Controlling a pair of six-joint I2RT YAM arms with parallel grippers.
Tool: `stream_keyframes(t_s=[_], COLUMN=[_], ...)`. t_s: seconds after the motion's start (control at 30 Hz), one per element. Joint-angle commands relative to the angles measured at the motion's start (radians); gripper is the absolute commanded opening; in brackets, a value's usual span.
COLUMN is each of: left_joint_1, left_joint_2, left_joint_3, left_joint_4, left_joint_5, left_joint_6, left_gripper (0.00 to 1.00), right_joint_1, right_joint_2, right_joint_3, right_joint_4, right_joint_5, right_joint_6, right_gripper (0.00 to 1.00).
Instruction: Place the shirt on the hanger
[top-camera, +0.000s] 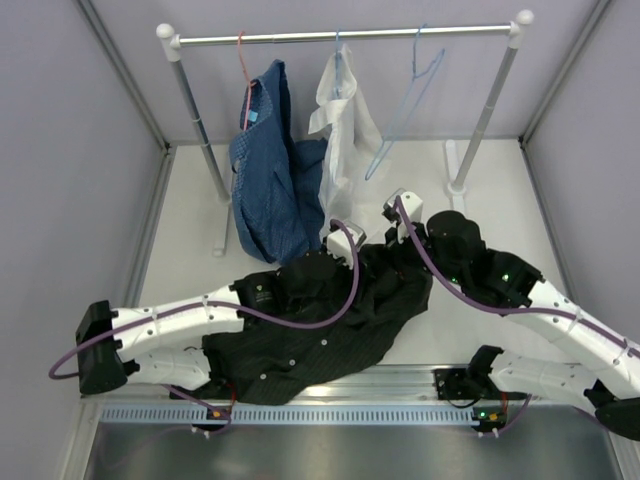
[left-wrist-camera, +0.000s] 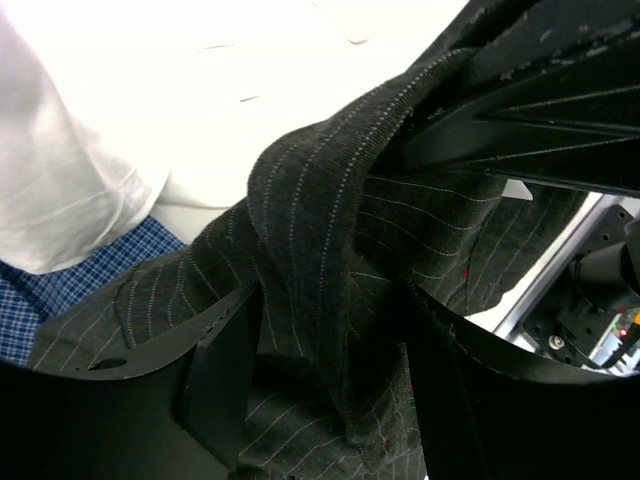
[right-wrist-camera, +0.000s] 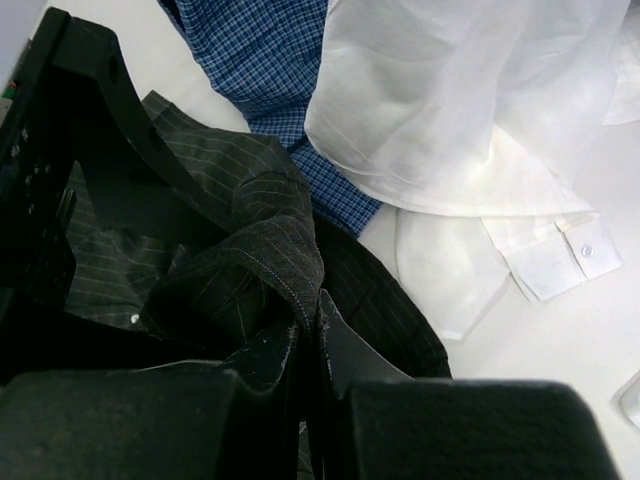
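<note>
The shirt (top-camera: 320, 340) lies heaped on the tabletop (top-camera: 190, 230) toward 6 o'clock. The hanger (top-camera: 405, 110) hangs from the rail (top-camera: 340, 36) at 1 o'clock, seen only from above. Only the wrist views reveal the grips: the right gripper (right-wrist-camera: 312, 335) pinches a shirt fold, and the left gripper (left-wrist-camera: 330, 300) straddles another, though I cannot tell whether it is clamped.

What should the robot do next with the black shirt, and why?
Probably close the left gripper on the fold of the shirt standing between its open fingers. The right gripper is already shut on another bunch, and the shirt lies crumpled on the table, so both need a hold before lifting.
</note>
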Motion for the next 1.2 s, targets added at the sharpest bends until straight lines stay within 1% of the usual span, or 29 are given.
stream_keyframes(t_s=[0.0,0.07,0.1,0.2,0.23,0.3,0.33,0.37,0.47,0.57,0.63,0.73,0.77,0.8,0.87,0.93,1.0,1.1,1.17], left_joint_1=[0.005,0.005,0.005,0.005,0.005,0.005,0.005,0.005,0.005,0.003,0.003,0.003,0.003,0.003,0.003,0.003,0.003,0.003,0.003], left_joint_2=[0.002,-0.011,-0.018,-0.047,-0.057,-0.074,-0.077,-0.08,-0.094,-0.11,-0.121,-0.115,-0.112,-0.109,-0.112,-0.123,-0.143,-0.153,-0.153], left_joint_3=[-0.014,-0.015,-0.017,0.002,0.009,0.029,0.055,0.071,0.123,0.14,0.143,0.146,0.144,0.146,0.143,0.137,0.134,0.129,0.105], left_joint_4=[0.098,0.098,0.095,0.032,0.003,-0.104,-0.144,-0.22,-0.326,-0.341,-0.331,-0.324,-0.324,-0.331,-0.351,-0.365,-0.361,-0.299,-0.217], left_joint_5=[0.049,0.074,0.083,0.097,0.088,0.04,0.023,-0.004,-0.018,0.035,0.106,0.159,0.161,0.157,0.108,0.062,0.07,0.121,0.127], left_joint_6=[0.018,0.027,0.029,0.044,0.047,0.055,0.057,0.058,0.057,0.063,0.06,0.078,0.083,0.086,0.087,0.083,0.083,0.093,0.097], left_gripper=[0.62,0.6,0.58,0.35,0.2,0.09,0.08,0.08,0.09,0.09,0.11,0.18,0.22,0.3,0.37,0.41,0.41,0.41,0.46], right_joint_1=[-0.003,-0.002,-0.003,-0.005,-0.006,-0.011,-0.015,-0.017,-0.019,-0.019,-0.019,-0.019,-0.02,-0.019,-0.022,-0.023,-0.023,-0.023,-0.023], right_joint_2=[-0.022,-0.025,-0.028,-0.039,-0.042,-0.051,-0.051,-0.051,-0.04,-0.034,-0.031,-0.04,-0.048,-0.051,-0.056,-0.051,-0.047,-0.034,-0.025], right_joint_3=[0.039,0.031,0.028,0.013,0.007,0.002,-0.001,-0.001,-0.001,-0.004,-0.01,-0.023,-0.026,-0.029,-0.026,-0.021,-0.015,-0.003,0.002], right_joint_4=[0.016,0.016,0.016,0.004,0.003,-0.007,-0.008,-0.013,-0.025,-0.025,-0.025,-0.025,-0.027,-0.031,-0.045,-0.056,-0.059,-0.057,-0.056], right_joint_5=[-0.013,0.004,0.036,0.105,0.122,0.153,0.162,0.18,0.197,0.188,0.189,0.185,0.18,0.18,0.197,0.212,0.209,0.203,0.196], right_joint_6=[0.012,0.014,0.017,0.031,0.035,0.049,0.052,0.058,0.064,0.071,0.074,0.071,0.066,0.066,0.064,0.066,0.064,0.064,0.066], right_gripper=[0.0,0.0,0.0,0.0,0.0,0.0,0.01,0.01,0.02,0.03,0.04,0.06,0.06,0.06,0.06,0.06,0.05,0.05,0.05])
